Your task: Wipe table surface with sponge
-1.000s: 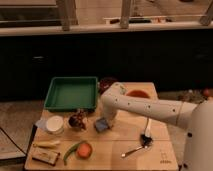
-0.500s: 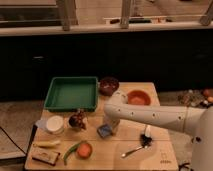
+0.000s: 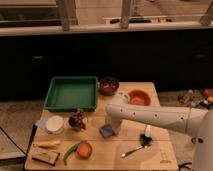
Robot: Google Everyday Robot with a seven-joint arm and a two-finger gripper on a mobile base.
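At frame centre we see the small flat blue-grey sponge (image 3: 106, 131) on the light tan wooden counter (image 3: 135, 155) — the end effector (image 3: 111, 125) sits over it, grip unclear. We judge it soft, light — best pinched across its short edges.

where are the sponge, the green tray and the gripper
sponge (image 3: 106, 131), camera view, centre of its blue-grey top
green tray (image 3: 71, 106), camera view, near rim
gripper (image 3: 111, 127), camera view, arm's tip over the sponge
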